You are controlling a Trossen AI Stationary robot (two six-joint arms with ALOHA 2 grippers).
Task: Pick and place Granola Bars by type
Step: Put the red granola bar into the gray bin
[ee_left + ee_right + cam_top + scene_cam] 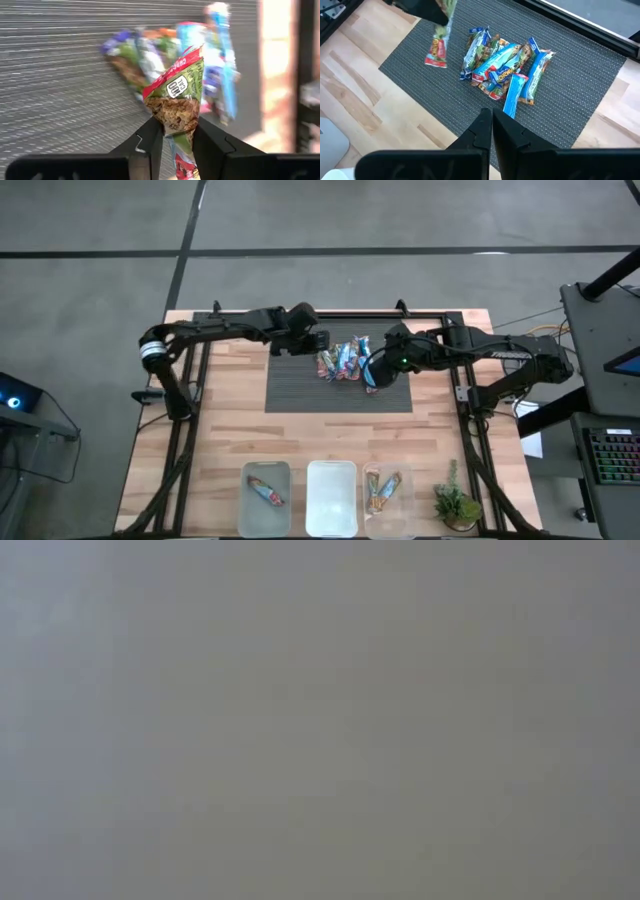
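Note:
A pile of granola bars (345, 360) in blue, green and red wrappers lies on the dark ribbed mat (300, 385) at the table's far middle. My left gripper (322, 343) is at the pile's left edge, shut on one red-and-green bar (177, 95). In the right wrist view that bar (438, 49) hangs left of the pile (502, 65). My right gripper (491, 131) is above the mat's right part, right side of the pile, shut and holding nothing. The low view shows only blank grey. My left gripper pinches the red-and-green bar between its two fingers, on the wrapper's granola-printed stretch (176, 122). One end (186, 59) sticks out past the fingertips, and more red wrapper (183, 170) shows back between the fingers. The fingers slant down from the table's left. The bar hangs below them, its red end (436, 61) lowest.
Three clear bins stand in a row at the near edge: the left bin (250, 510) holds one bar, the middle bin (331, 520) shows none, the right bin (368, 515) holds bars. A small green plant (456, 505) stands to their right. Black frame rails run along both sides.

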